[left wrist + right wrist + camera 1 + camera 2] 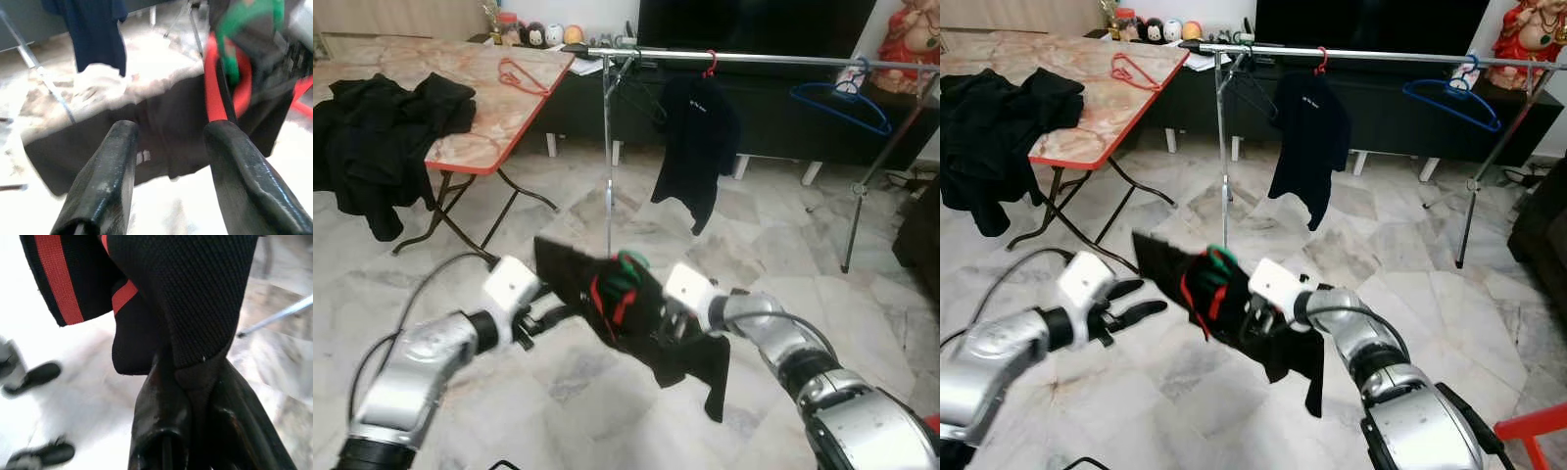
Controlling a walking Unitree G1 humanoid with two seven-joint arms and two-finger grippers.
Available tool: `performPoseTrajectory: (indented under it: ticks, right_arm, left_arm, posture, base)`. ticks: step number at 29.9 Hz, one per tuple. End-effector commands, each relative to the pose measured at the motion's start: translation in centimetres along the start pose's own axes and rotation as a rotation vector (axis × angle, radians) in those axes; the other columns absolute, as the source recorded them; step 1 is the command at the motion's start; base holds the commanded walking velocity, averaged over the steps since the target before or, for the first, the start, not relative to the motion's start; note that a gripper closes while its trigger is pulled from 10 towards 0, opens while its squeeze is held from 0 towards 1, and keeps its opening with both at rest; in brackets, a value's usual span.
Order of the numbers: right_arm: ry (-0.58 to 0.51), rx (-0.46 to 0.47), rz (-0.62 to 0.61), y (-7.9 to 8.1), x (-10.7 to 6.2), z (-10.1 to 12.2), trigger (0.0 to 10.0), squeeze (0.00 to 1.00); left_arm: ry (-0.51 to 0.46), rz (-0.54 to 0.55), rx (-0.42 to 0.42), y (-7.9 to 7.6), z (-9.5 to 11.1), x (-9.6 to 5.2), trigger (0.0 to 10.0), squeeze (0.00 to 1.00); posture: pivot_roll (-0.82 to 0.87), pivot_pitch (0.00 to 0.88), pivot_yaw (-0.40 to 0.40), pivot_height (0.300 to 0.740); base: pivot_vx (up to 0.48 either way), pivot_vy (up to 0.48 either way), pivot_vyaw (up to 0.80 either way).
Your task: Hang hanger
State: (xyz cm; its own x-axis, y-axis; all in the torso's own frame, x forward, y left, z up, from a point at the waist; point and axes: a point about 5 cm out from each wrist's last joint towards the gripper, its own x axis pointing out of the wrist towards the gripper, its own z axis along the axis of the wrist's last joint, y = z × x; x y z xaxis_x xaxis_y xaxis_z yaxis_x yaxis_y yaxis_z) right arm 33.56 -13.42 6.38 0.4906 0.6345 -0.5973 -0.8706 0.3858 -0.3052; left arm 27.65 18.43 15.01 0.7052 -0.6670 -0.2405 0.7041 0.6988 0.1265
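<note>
A black garment with red stripes (651, 338) hangs crumpled in front of me on a green hanger whose hook (631, 262) sticks out at the top. My right gripper (671, 328) is shut on the garment's black fabric (195, 308), seen up close in the right wrist view. To the garment's left, my left gripper (1151, 296) is open, its fingers (117, 161) pointing at the cloth with nothing between them. Beyond stands the metal clothes rail (754, 59), across the room below head height.
On the rail hang a black T-shirt (700, 137) on a red hanger and a bare blue hanger (842, 103). A folding table (480, 137) at left carries black clothes (382, 127) and a red hanger (519, 73). Marble floor lies between me and the rail's legs (852, 215).
</note>
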Motion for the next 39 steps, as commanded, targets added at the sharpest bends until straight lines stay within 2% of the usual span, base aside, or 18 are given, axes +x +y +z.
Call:
performPoseTrajectory:
  ticks: [1,4,9,11,20,23,26,31,32,33,39]
  right_arm:
    - [-0.013,-0.055,0.033,-0.2,-0.5,0.1,0.0,0.00]
    - [-0.013,-0.074,0.099,0.2,-0.8,-0.4,0.0,0.00]
    - [-0.051,-0.121,0.153,0.1,-1.5,-0.2,0.0,0.00]
    - [-0.082,-0.141,0.188,0.1,-1.7,0.1,0.0,0.00]
    - [-0.139,-0.182,0.257,0.3,-2.4,0.3,0.0,0.00]
    - [-0.145,-0.189,0.274,0.5,-2.6,0.2,0.0,0.00]
    - [-0.148,-0.195,0.284,0.6,-2.6,0.1,0.0,0.00]
    - [-0.179,-0.212,0.318,0.9,-2.4,0.6,0.0,0.00]
    - [-0.181,-0.215,0.318,0.9,-2.4,0.7,0.0,0.00]
    - [-0.184,-0.218,0.318,0.9,-2.4,0.8,0.0,0.00]
    - [-0.201,-0.242,0.329,0.8,-2.3,1.5,0.0,0.00]
  left_arm:
    - [-0.046,-0.031,-0.009,-0.1,1.0,-0.1,10.0,1.00]
    - [-0.060,-0.059,-0.008,-0.4,1.2,0.0,10.0,1.00]
    - [-0.015,-0.169,-0.020,-1.6,0.4,0.3,10.0,1.00]
    - [0.027,-0.191,-0.013,-1.4,-0.2,0.1,10.0,1.00]
    - [0.047,-0.177,-0.014,0.3,-0.3,-0.9,10.0,1.00]
    - [0.079,-0.235,-0.030,0.2,-0.7,-1.4,10.0,1.00]
    - [0.091,-0.247,-0.025,0.3,-0.8,-1.5,10.0,1.00]
    - [0.097,-0.325,-0.013,-0.9,-0.9,-0.5,10.0,1.00]
    - [0.102,-0.331,-0.004,-1.0,-1.1,-0.3,10.0,0.24]
    - [0.113,-0.339,-0.001,-1.2,-1.3,-0.1,10.0,0.00]
    - [0.128,-0.370,0.000,-2.1,-1.8,1.2,10.0,0.00]
  posture:
    - [0.09,0.000,-0.062,0.740]
    - [0.09,0.000,-0.061,0.740]
    - [0.08,0.000,-0.058,0.740]
    - [0.07,0.000,-0.057,0.740]
    - [0.08,0.000,-0.036,0.740]
    - [0.07,0.000,-0.035,0.740]
    - [0.07,0.000,-0.032,0.740]
    - [0.07,0.000,-0.030,0.740]
    - [0.07,0.000,-0.030,0.740]
    - [0.07,0.000,-0.030,0.740]
    - [0.07,0.000,-0.029,0.740]
  base:
    - [0.000,0.000,0.00]
    - [0.000,0.000,0.00]
    - [0.000,0.000,0.00]
    - [0.000,0.000,0.00]
    - [0.000,0.000,0.00]
    - [0.000,0.000,0.00]
    - [0.000,0.000,0.00]
    - [0.000,0.000,0.00]
    - [0.000,0.000,0.00]
    - [0.000,0.000,0.00]
    - [0.000,0.000,0.00]
